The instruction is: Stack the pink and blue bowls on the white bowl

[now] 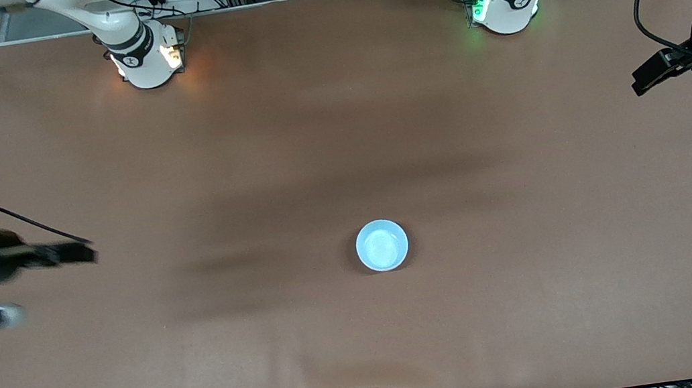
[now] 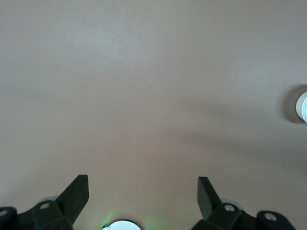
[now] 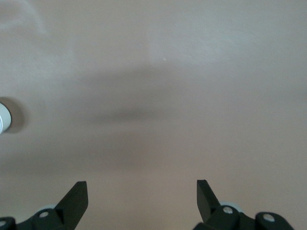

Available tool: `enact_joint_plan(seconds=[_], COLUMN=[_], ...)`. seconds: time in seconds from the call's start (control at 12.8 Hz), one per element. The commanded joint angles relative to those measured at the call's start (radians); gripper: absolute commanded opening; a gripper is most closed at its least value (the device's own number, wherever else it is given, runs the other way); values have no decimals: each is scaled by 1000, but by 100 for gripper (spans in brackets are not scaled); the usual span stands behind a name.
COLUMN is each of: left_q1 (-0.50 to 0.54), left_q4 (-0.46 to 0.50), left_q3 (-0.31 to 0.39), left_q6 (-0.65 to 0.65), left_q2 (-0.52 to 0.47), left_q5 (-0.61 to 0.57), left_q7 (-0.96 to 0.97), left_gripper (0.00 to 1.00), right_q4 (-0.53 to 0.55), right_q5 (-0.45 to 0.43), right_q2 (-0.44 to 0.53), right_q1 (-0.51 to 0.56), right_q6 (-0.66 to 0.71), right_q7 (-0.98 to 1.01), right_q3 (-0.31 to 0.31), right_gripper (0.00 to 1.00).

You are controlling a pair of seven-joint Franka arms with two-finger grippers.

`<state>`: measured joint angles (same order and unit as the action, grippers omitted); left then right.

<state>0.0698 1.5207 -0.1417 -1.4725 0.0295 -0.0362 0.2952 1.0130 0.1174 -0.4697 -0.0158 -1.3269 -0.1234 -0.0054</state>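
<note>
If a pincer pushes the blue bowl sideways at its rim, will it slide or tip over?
The blue bowl looks like thin plastic, so it is probably light and stiff. It stands upright on the brown table, whose cover looks smooth, so it would likely slide. A high push at the rim might tip it.

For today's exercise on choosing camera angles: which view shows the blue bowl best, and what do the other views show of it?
The front view: the blue bowl shows whole, from above, rim and inside visible, alone mid-table. The left wrist view catches only a pale sliver at the picture's edge, as does the right wrist view. Whether other bowls sit beneath it cannot be told.
</note>
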Motion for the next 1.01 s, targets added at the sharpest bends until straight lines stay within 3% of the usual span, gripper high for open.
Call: enact_joint_plan(seconds=[0.0, 0.23, 0.31, 0.55, 0.78, 0.94], left_q1=[2, 4, 4, 4, 4, 2], left_q4=[1, 1, 1, 1, 1, 1], left_q3=[1, 1, 1, 1, 1, 1], left_q6=[1, -2, -2, -2, -3, -2], left_q2=[0, 0, 0, 0, 0, -2], left_q5=[1, 1, 1, 1, 1, 1], left_q7=[-19, -21, -21, -21, -21, -21], left_gripper=[100, 100, 100, 100, 100, 100], right_q4=[121, 457, 529, 544, 460, 458], right_q5=[-42, -55, -58, -88, -139, -140], right_q2=[207, 454, 492, 485, 454, 459], right_q1=[28, 31, 31, 28, 11, 14], right_q6=[81, -85, -127, -169, -140, -129], right_q7=[2, 8, 10, 13, 65, 64], right_q3=[35, 32, 30, 33, 35, 35], right_gripper=[100, 100, 100, 100, 100, 100])
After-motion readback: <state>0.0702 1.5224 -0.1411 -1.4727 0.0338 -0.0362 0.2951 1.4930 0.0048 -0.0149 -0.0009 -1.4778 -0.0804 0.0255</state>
